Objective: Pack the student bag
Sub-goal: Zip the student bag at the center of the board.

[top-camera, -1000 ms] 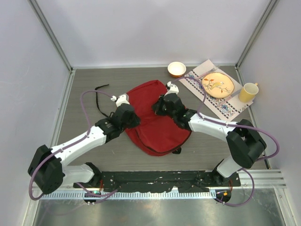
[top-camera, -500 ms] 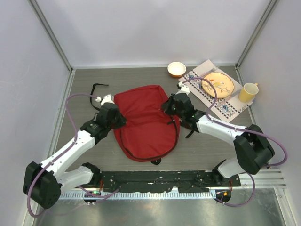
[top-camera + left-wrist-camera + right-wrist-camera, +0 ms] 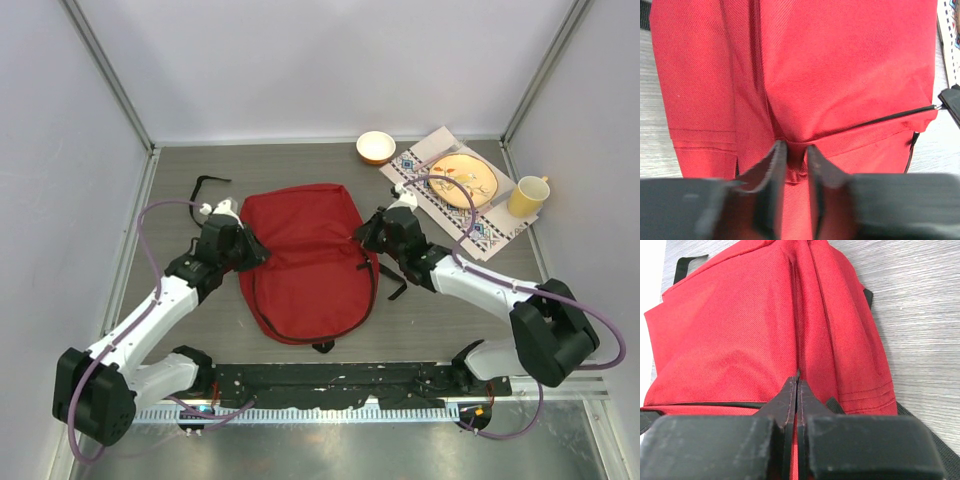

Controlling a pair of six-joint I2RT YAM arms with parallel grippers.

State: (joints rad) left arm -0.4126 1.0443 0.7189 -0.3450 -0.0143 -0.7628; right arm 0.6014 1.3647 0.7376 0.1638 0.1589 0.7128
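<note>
1. The student bag (image 3: 305, 255) lies flat in the middle of the gray table (image 3: 450, 320), between the two arms. It is big, red and soft. Its round end points toward the arm bases.
2. A dark zipper (image 3: 372, 290) runs around the round end. A short black strap (image 3: 398, 288) sticks out on the bag's right side.
3. The left gripper (image 3: 247, 250) is at the bag's left edge. In its wrist view, its fingers (image 3: 777, 165) are only a little apart. A bump of red cloth is pinched between them.
4. The right gripper (image 3: 370, 235) is at the bag's right edge. In its wrist view, its fingers (image 3: 785, 400) are pressed tight together. A thin line of red cloth shows between them.
5. A thin black loop (image 3: 210, 185) lies on the table past the bag's far left corner.
6. Farther back, a small bowl (image 3: 375, 147) sits near the back wall. It is white inside and orange outside.
7. A white mat (image 3: 485, 232) lies tilted in the far right corner. Its edge has dark marks that are too small to read.
8. An orange plate (image 3: 463, 180) sits on the mat. It has a small picture on it.
9. A yellow cup (image 3: 527, 196) stands just beside the mat's right edge.
</note>
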